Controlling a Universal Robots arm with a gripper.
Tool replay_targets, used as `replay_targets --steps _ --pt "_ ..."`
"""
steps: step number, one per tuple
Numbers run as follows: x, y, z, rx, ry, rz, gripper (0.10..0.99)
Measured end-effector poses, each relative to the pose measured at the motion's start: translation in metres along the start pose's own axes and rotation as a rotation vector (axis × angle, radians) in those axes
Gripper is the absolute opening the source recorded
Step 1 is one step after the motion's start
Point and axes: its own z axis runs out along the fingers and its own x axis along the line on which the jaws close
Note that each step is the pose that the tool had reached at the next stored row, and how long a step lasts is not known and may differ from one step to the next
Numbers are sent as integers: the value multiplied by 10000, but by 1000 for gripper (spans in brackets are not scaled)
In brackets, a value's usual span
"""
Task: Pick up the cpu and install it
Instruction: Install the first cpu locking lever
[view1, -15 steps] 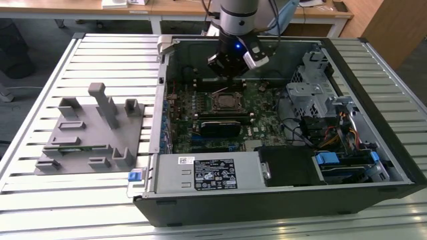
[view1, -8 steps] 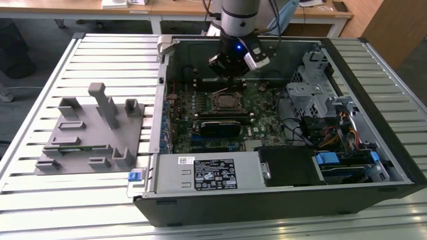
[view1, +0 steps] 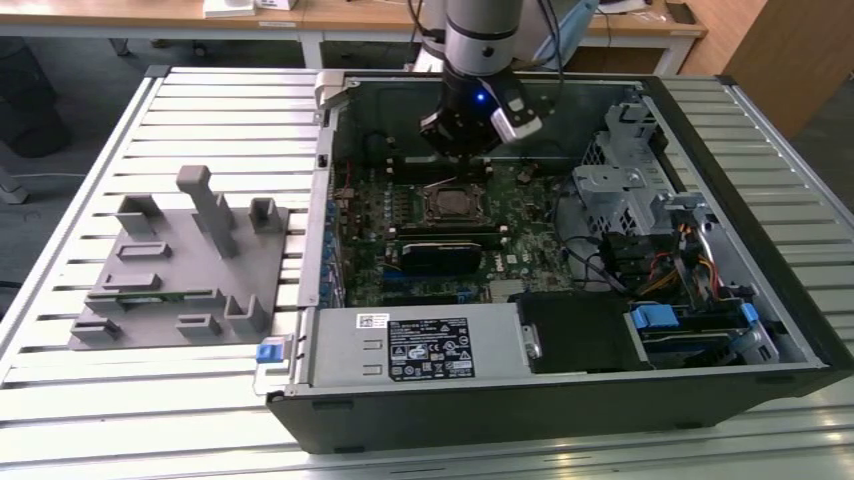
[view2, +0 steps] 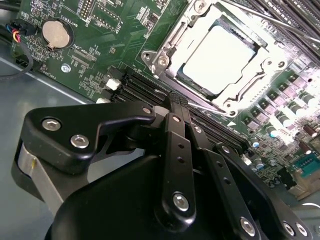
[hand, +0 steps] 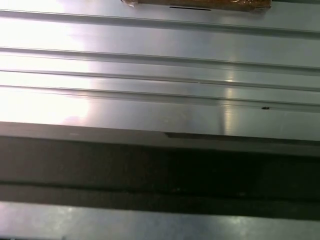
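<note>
My gripper (view2: 177, 102) is black with a smooth satin finish, dotted with shiny metal screws (view2: 180, 201). The cpu (view2: 220, 57) has a glossy silver-white metal top and sits in a polished metal frame (view2: 162, 62). The board (view2: 100, 35) is green with a slight sheen, and its coin cell (view2: 56, 31) is gleaming metal. The table (hand: 150, 50) is ribbed, brushed pale metal that catches glare. In the exterior view the case (view1: 534, 425) is matt black, and a grey holder (view1: 174, 300) looks like dull plastic.

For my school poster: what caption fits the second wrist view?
Black gripper near the shiny silver-white square cpu seated in the metal-framed socket.
</note>
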Motion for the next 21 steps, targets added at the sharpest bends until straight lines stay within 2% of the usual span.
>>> replay_targets --steps 15,21 --pt "-21 -7 120 0 7 1 106" --pt "-31 -7 128 6 14 4 106"
